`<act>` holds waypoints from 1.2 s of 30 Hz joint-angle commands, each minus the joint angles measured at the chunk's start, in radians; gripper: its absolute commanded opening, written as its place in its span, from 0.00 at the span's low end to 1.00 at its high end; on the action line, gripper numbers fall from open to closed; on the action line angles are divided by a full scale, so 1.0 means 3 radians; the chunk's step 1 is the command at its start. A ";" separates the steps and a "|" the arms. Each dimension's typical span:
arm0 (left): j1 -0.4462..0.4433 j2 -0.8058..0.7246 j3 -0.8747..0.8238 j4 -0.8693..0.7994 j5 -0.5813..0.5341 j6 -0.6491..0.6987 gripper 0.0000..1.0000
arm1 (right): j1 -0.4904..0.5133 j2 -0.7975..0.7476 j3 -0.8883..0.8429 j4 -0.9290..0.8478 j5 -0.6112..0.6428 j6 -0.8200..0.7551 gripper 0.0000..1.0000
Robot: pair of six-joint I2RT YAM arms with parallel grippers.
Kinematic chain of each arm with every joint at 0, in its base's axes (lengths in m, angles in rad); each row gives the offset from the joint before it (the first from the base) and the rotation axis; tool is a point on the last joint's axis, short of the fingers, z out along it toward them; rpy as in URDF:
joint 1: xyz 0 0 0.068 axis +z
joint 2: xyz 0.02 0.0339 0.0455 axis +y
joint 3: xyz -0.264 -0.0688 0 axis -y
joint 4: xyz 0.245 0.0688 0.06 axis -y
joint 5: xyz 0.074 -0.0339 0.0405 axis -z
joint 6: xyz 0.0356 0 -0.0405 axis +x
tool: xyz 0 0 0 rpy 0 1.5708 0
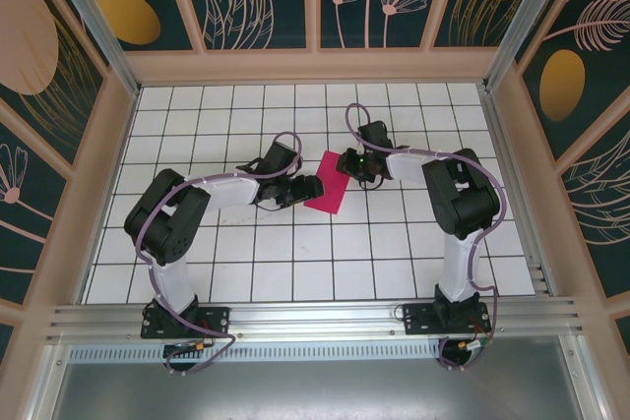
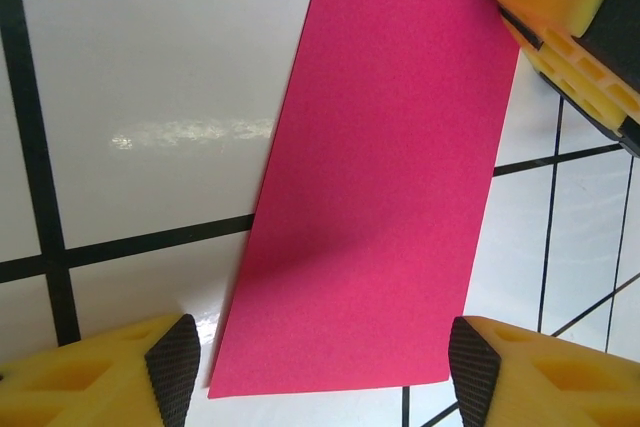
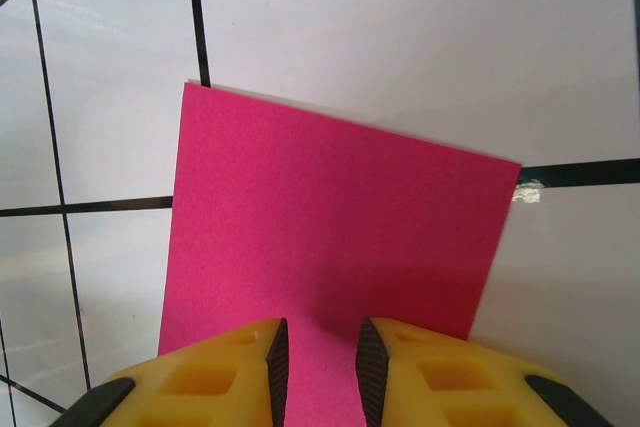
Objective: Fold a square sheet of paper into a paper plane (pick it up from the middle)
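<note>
The square sheet of paper [image 1: 330, 184] lies flat on the white grid table as a long magenta-pink rectangle, about one tile wide, tilted slightly. My left gripper [image 1: 300, 189] is at its left end. In the left wrist view that gripper [image 2: 325, 367] stands open, its pads either side of the paper [image 2: 390, 147] near the short edge and not touching it. My right gripper [image 1: 352, 162] is over the far right end. In the right wrist view this gripper [image 3: 322, 362] is narrowly open, low over the paper [image 3: 340, 217], which shows in the gap. The paper plane is out of view.
The white grid table [image 1: 295, 263] is boxed in by patterned walls [image 1: 59, 95] on three sides. An aluminium rail [image 1: 315, 317] runs along the near edge by the arm bases. The right gripper's yellow finger [image 2: 570, 17] shows in the left wrist view.
</note>
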 commanded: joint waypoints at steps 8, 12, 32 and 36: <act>-0.0025 0.0029 0.0098 -0.0224 -0.0057 0.0086 0.67 | -0.0055 0.0285 -0.0193 -0.0224 0.0290 0.0024 0.29; -0.0047 0.0040 0.0090 -0.0152 0.0074 0.0082 0.67 | -0.0056 0.0293 -0.0193 -0.0223 0.0294 0.0029 0.29; -0.0056 -0.0028 0.0157 -0.0282 -0.0306 0.0085 0.67 | -0.0062 0.0296 -0.0239 -0.0204 0.0307 0.0029 0.29; -0.0056 0.0025 0.0151 -0.0263 -0.0230 0.0075 0.67 | -0.0072 0.0301 -0.0254 -0.0201 0.0310 0.0034 0.29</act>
